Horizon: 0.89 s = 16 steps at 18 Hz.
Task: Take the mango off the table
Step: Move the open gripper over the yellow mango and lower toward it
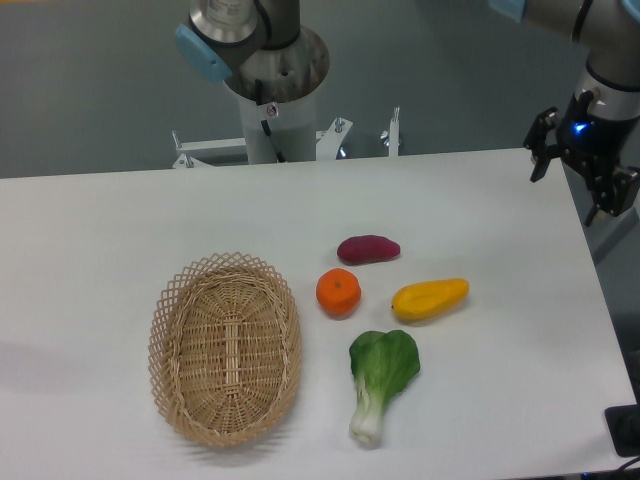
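Observation:
The mango (430, 299) is a smooth yellow fruit with an orange blush. It lies on the white table (120, 220) right of centre, its tapered end pointing right. My gripper (566, 196) hangs over the table's far right edge, well behind and to the right of the mango. Its two black fingers stand apart, so it is open and holds nothing.
A round orange (338, 292) lies just left of the mango. A dark purple-red tuber (368, 249) lies behind it, and a green bok choy (380, 375) lies in front. An oval wicker basket (226, 346) stands at the left. The robot base (275, 90) is at the back.

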Available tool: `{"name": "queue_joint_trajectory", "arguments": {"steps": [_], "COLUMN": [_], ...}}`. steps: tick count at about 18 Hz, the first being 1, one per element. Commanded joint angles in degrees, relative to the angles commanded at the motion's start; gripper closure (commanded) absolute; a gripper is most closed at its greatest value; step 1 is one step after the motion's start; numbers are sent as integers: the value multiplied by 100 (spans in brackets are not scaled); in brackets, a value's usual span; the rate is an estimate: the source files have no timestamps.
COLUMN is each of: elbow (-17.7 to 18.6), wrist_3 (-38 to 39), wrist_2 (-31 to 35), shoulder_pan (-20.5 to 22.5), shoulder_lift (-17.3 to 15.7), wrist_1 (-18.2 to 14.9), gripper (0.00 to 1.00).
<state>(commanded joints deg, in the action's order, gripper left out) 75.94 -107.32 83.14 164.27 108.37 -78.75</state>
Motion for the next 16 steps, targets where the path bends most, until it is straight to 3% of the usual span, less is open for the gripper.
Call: {"name": "queue_joint_trajectory", "arguments": {"steps": [11, 16], "elbow": [202, 596], "wrist_3": [404, 545], "wrist_2": [-44, -9], "shoulder_pan": [-96, -386], "shoulder_lift": [0, 70], "wrist_1": [176, 605], "gripper": [0, 0]}}
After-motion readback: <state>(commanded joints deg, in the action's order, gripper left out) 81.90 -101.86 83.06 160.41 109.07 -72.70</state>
